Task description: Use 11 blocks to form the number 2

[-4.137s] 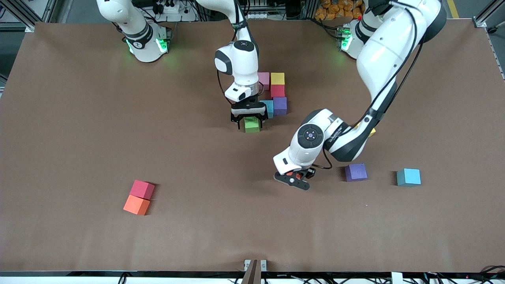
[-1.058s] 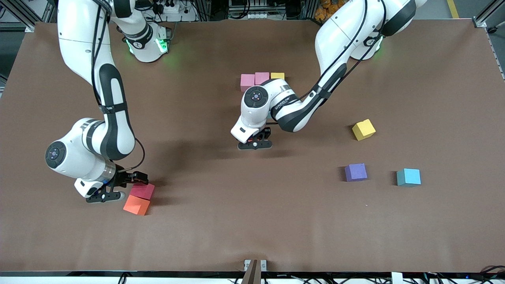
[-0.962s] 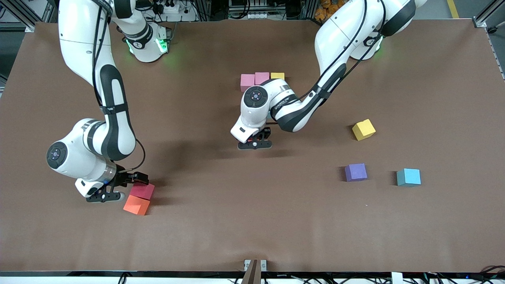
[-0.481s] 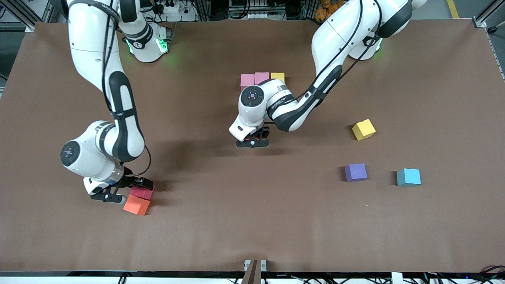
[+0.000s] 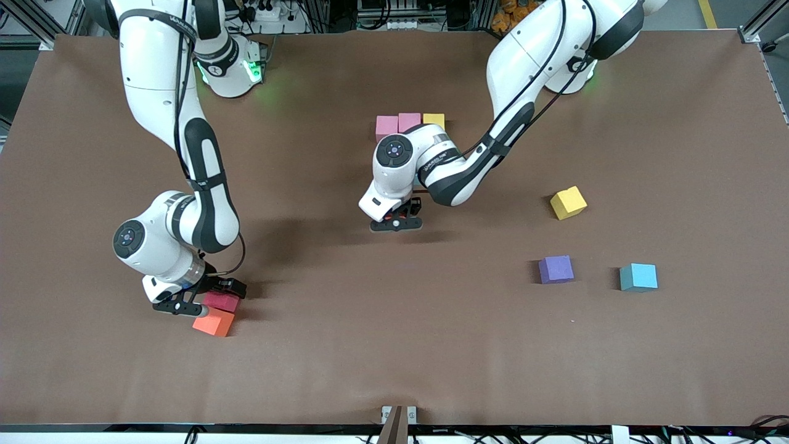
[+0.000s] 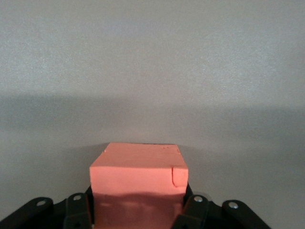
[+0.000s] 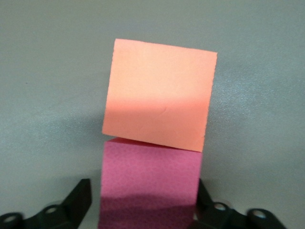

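Digit 2 partly built: top row (image 5: 410, 121) showing, rest hidden by left arm, whose left gripper (image 5: 396, 222) grips a red block (image 6: 138, 179); right gripper (image 5: 198, 298) straddles pink block (image 5: 222, 301) touching orange block (image 5: 213, 322), fingers not yet clamped; yellow (image 5: 568, 202), purple (image 5: 556, 269), blue (image 5: 638, 277) blocks loose.

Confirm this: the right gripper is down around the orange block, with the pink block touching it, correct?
Not quite. The right wrist view shows the right gripper around the pink block; the orange block is the one touching it.

Blocks (image 5: 568, 203) visible: nine. Arms (image 5: 203, 160): two.
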### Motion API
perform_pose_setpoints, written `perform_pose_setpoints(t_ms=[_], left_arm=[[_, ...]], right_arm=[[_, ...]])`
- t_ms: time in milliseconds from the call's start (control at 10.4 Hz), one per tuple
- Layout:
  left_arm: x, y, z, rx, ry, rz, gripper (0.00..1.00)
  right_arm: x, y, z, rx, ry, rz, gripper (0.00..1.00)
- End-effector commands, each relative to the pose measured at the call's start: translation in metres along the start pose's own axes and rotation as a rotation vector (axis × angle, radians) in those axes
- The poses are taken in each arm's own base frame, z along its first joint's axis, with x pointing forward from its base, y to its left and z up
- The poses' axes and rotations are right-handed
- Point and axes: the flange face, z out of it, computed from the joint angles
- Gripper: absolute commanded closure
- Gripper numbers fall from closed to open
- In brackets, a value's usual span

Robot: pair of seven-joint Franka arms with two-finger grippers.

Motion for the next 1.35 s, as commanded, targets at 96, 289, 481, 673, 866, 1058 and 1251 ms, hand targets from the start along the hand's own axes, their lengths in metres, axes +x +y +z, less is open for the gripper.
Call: perform_pose_setpoints(t_ms=[96,289,481,673,866,1058,1251], left_arm=[[-0.003,0.001,0.002,0.015,0.018,-0.009,0.42],[-0.004,0.001,0.002,0.016,0.018,-0.010,0.28],[-0.005,0.001,0.004,0.018,0.015,-0.007,0.00],[-0.005,0.001,0.003,0.018,0.016,-0.009,0.00],[-0.004,0.002,-0.002,0.016,0.023,-0.007,0.00],[0.003,0.004,-0.020,0.000,0.044,-0.014,0.00],[0.015,0.003,-0.053,-0.029,0.084,-0.027,0.00]], right_arm=[[-0.004,0.001,0.001,0.012,-0.003,0.006,0.65],[-0.004,-0.003,-0.002,0.018,-0.008,0.003,0.77],[-0.005,-0.013,-0.006,0.027,-0.010,-0.008,0.78],[-0.011,-0.037,-0.015,0.054,-0.037,-0.033,0.78],[-0.017,-0.061,-0.023,0.072,-0.054,-0.052,0.78],[-0.025,-0.084,-0.028,0.088,-0.070,-0.050,0.78],[-0.034,-0.109,-0.030,0.094,-0.075,-0.045,0.77]])
